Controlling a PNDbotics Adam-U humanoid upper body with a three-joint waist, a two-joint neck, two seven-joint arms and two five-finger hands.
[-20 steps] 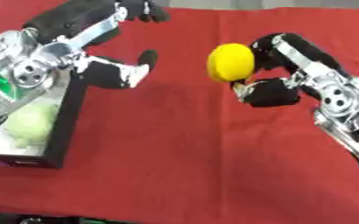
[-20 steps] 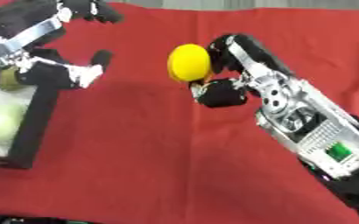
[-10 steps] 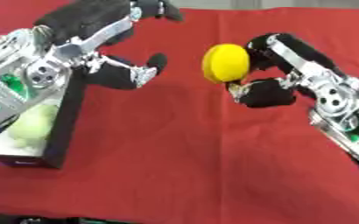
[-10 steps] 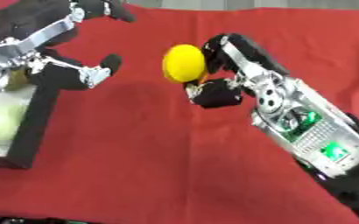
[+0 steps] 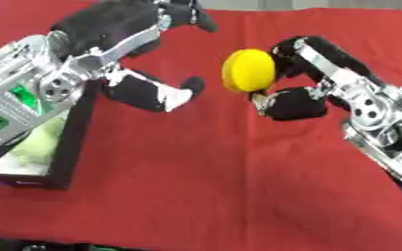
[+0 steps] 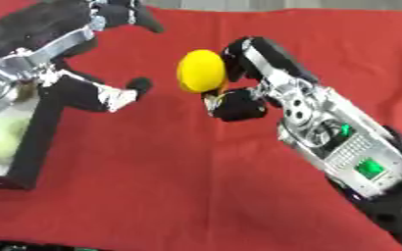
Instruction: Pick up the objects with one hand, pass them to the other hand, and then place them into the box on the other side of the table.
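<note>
Pale green items in box [image 5: 63, 152] at table's left edge are blurred, partly hidden by L arm. R hand [image 6: 243, 83] pinches yellow ball [image 5: 248, 71] above red cloth [image 5: 213, 186]; L hand [image 5: 140, 73], fingers spread, just beside it, not touching

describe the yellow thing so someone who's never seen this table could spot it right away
Start from the red cloth covering the table, then find the right hand coming in from the right side. The yellow ball sits pinched in that hand, across a gap from the open left hand. It is the only bright yellow, round thing; what lies in the box at the left edge is pale green.
</note>
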